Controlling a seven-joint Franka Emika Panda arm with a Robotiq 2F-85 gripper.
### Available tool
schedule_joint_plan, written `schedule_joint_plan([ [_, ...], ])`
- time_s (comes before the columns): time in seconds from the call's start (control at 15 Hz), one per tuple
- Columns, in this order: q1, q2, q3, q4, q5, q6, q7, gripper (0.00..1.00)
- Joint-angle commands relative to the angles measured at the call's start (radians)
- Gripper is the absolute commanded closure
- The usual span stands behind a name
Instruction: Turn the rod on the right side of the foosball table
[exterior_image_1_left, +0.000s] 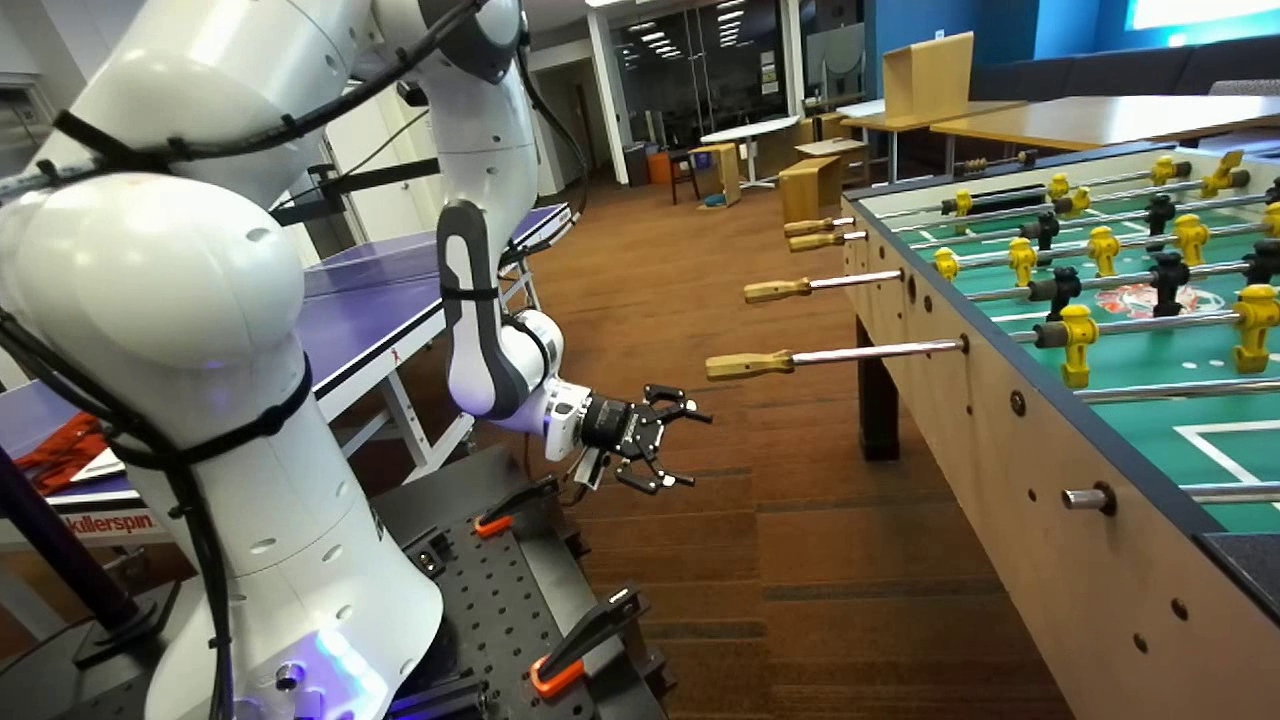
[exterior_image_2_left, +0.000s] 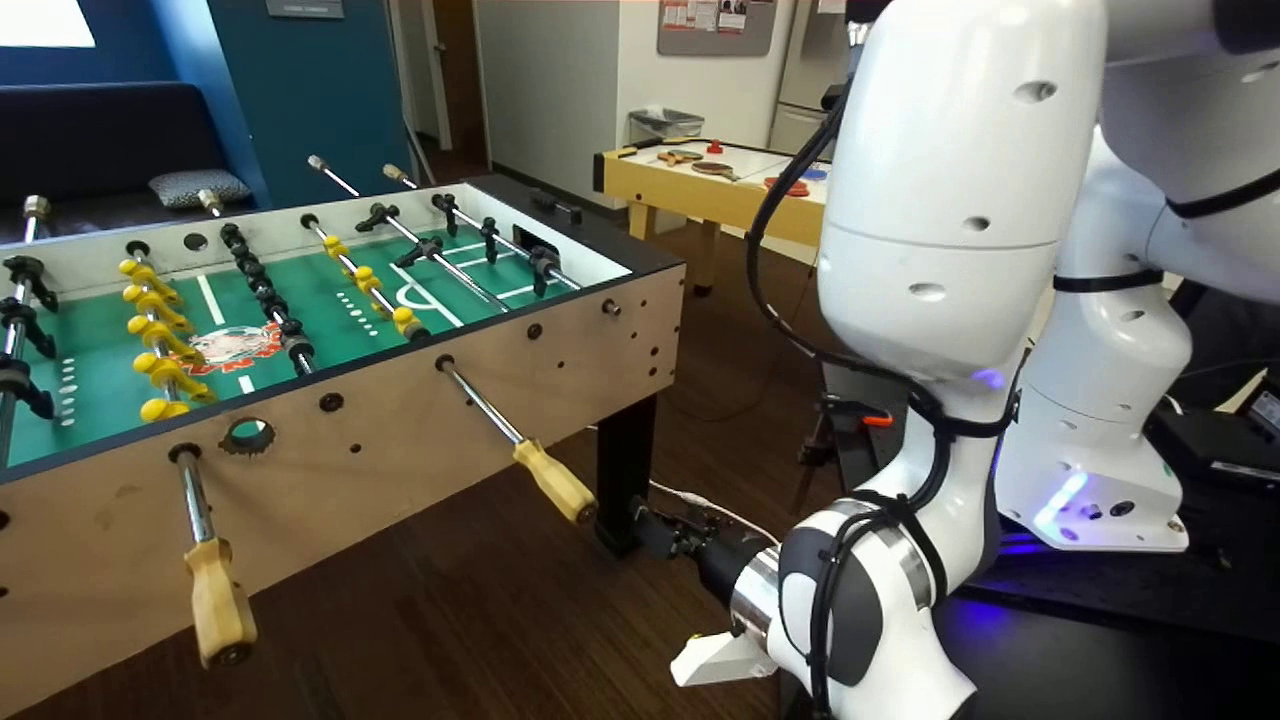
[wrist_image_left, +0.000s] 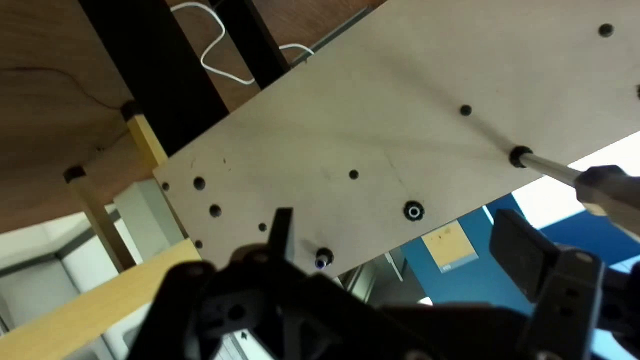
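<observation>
Easily the largest thing, the foosball table (exterior_image_1_left: 1060, 440) shows its light wooden wall (exterior_image_2_left: 400, 450) and green playfield (exterior_image_1_left: 1160, 358) in both exterior views. Next comes a purple table-tennis table (exterior_image_1_left: 358, 325), partly hidden by the white arm (exterior_image_1_left: 485, 150), whose base stands on a black perforated surface (exterior_image_1_left: 490, 585). Thin and silver, the rod (exterior_image_1_left: 875, 351) juts from the wall on the arm's side and ends in a tan wooden handle (exterior_image_2_left: 555, 482); a like-handled rod (exterior_image_2_left: 212, 580) sticks out further along. The claw (exterior_image_1_left: 699, 450) has its fingers spread wide and holds nothing. The handle is near the claw yet apart from it: in an exterior view it sits higher than the fingertips (exterior_image_1_left: 693, 412), and in an exterior view the foosball table's black leg (exterior_image_2_left: 622, 460) shows between handle and claw. In the wrist view the handle is blurred at the right edge, outside the space between the pads (wrist_image_left: 520, 255). Smallest are the yellow player figures (exterior_image_1_left: 1078, 345), lined up across the playfield.
</observation>
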Motion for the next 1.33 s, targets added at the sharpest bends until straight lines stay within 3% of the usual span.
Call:
schedule_joint_plan([
  [0.0,-0.098,-0.198,0.110,-0.031,0.014,0.038,0.000,0.00],
  [0.27,-0.175,-0.371,0.198,-0.010,0.093,0.105,0.001,0.00],
  [0.47,-0.219,-0.484,0.222,0.012,0.185,0.167,0.001,0.00],
  [1.0,-0.264,-0.683,0.198,0.051,0.501,0.339,0.021,0.00],
  [1.27,-0.287,-0.794,0.165,0.006,0.660,0.439,0.025,0.00],
])
